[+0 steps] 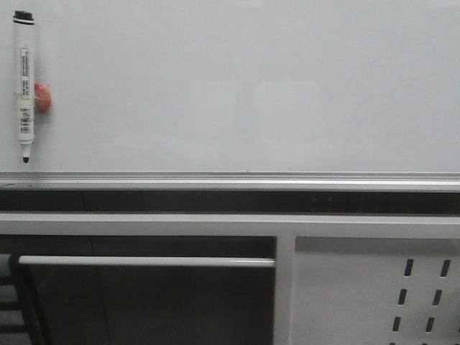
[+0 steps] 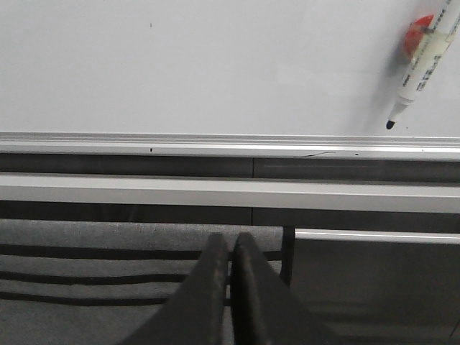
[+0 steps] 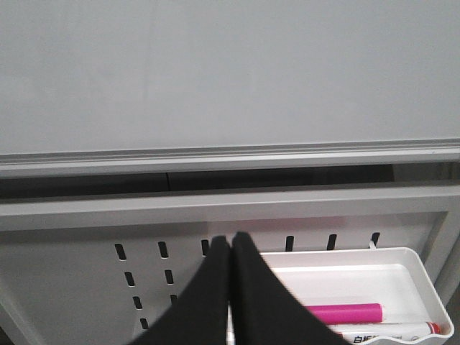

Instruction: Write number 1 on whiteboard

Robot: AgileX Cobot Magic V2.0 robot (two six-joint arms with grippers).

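The whiteboard (image 1: 244, 86) is a large pale grey-white panel with a silver strip along its lower edge; it also shows in the left wrist view (image 2: 215, 65) and the right wrist view (image 3: 230, 72). Its face is blank. A white marker with a black cap (image 1: 24, 86) hangs upright at its far left on a red holder (image 1: 43, 97), tip down; it shows in the left wrist view (image 2: 422, 65) too. My left gripper (image 2: 230, 241) is shut and empty, below the board. My right gripper (image 3: 231, 241) is shut and empty, in front of the slotted panel.
Below the board run a dark gap and a white metal frame (image 1: 215, 224) with a horizontal bar (image 1: 144, 261). A white panel with slot holes (image 1: 374, 295) is at lower right. A white tray (image 3: 420, 277) on it holds a pink marker (image 3: 345, 313) and a white one.
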